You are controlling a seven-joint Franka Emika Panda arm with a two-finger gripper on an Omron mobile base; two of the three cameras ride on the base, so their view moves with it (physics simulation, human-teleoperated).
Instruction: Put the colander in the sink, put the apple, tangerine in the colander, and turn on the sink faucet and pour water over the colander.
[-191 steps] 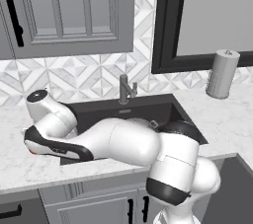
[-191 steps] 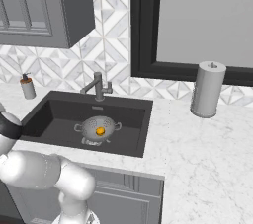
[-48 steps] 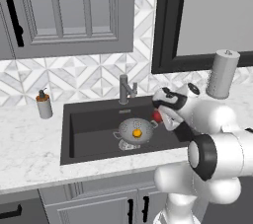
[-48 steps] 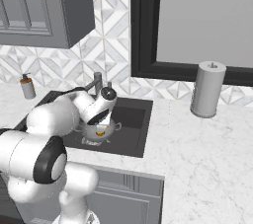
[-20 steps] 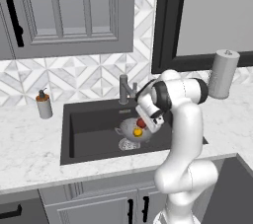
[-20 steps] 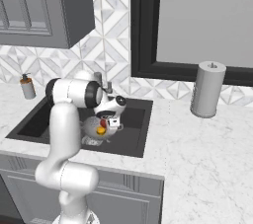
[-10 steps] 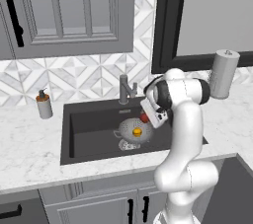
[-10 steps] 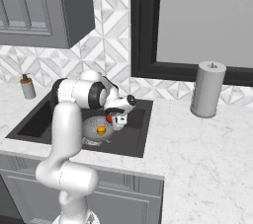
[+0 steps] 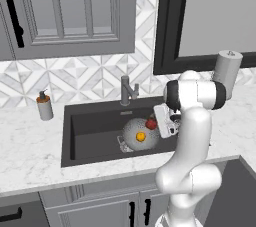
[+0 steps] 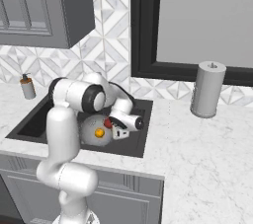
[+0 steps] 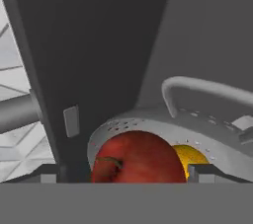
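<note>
Colander (image 9: 139, 135) sits in the sink (image 9: 90, 128) with the tangerine (image 9: 141, 136) inside. My fingers (image 11: 139, 174) are spread around the apple (image 9: 151, 123) at the rim — faucet (image 9: 127, 89) untouched.

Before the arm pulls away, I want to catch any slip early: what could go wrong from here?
The apple sits between the open gripper fingertips at the colander rim, so a sideways retreat could knock it out into the sink. It also lies close to the tangerine and may nudge it as it settles. Reaching next for the sink faucet, the wrist passes just over the colander and might tip it.
</note>
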